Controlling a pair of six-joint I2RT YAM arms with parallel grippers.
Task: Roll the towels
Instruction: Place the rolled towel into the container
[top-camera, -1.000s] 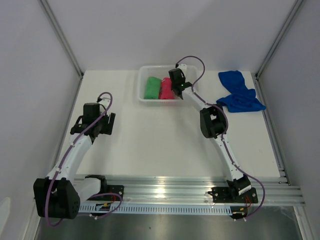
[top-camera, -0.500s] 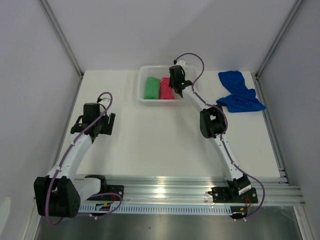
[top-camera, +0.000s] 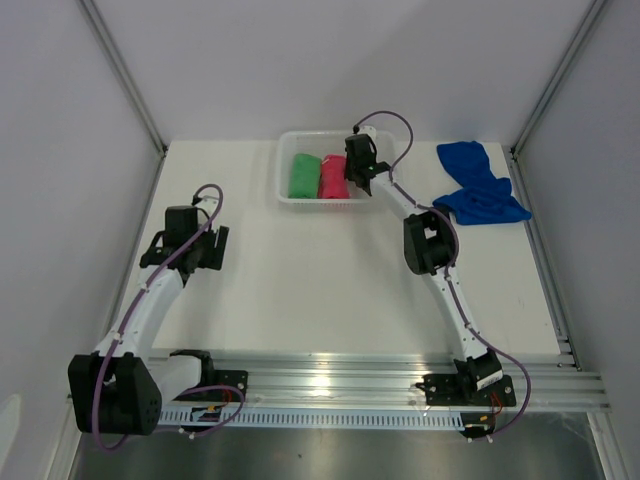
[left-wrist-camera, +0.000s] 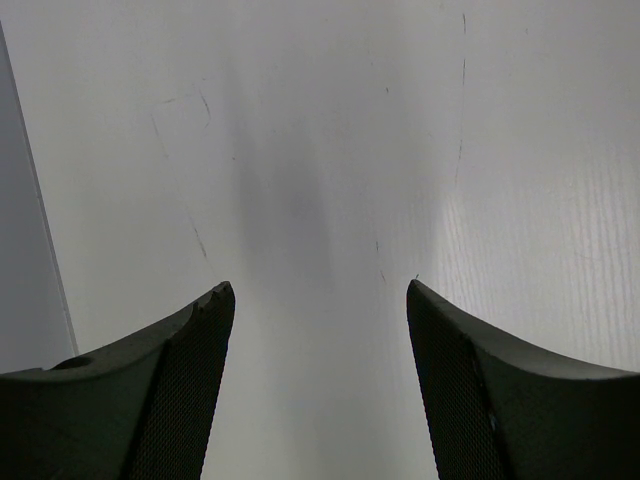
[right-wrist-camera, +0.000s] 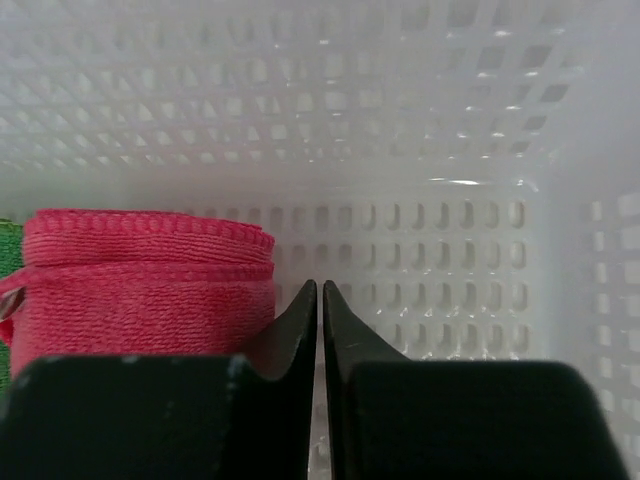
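A: From above: white table (top-camera: 300, 270), grey walls (top-camera: 60, 100). Rolled and side by side in the basket (top-camera: 284, 180): green towel (top-camera: 302, 175) and pink-red towel (top-camera: 333, 176). Crumpled at the table's right edge, not yet rolled: blue towel (top-camera: 480, 190).
B: Risk?
A: Probably snagging the pink-red towel or a basket slot on lifting out, loosening the roll.
B: Left wrist?
A: There, left gripper (left-wrist-camera: 318, 300) spread wide over bare table, holding nothing.
B: Right wrist?
A: Inside the basket, right gripper (right-wrist-camera: 320, 290) pressed together, empty, just beside the pink-red towel.

No legible text, labels, brands, numbers or signs on anything in any of the views.
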